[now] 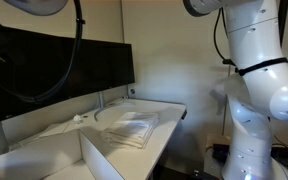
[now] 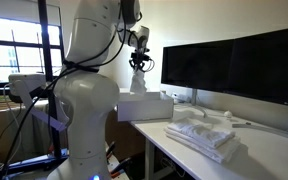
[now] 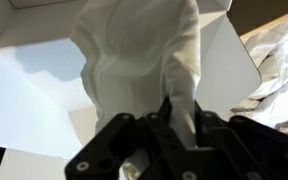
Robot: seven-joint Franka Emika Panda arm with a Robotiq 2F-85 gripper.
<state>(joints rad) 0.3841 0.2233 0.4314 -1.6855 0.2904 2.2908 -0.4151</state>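
Closest to the wrist camera, your claw [image 3: 179,118] fills the bottom edge as dark, blurred metal links. Its fingers are drawn narrow and pinch a white cloth [image 3: 144,55].

The robot arm [image 2: 84,100], white, smooth and rounded, takes up much of an exterior view and leaves most of the bench [image 2: 274,160] in view. In an exterior view the arm [image 1: 259,70] runs off the top edge, so the claw is out of frame there.

Wide black monitors [image 2: 234,65], glossy and dark, stand along the back of the pale, flat bench.

A white box [image 3: 24,90], open on top with stiff, straight walls, sits directly under the claw. The cloth hides most of its floor.

A pile of folded white cloths [image 2: 206,135], soft and creased, lies on the bench beside the box. The right edge of the wrist view cuts it off.

The held cloth hangs limp and crumpled over the box. You cannot tell whether its lower end touches the box.
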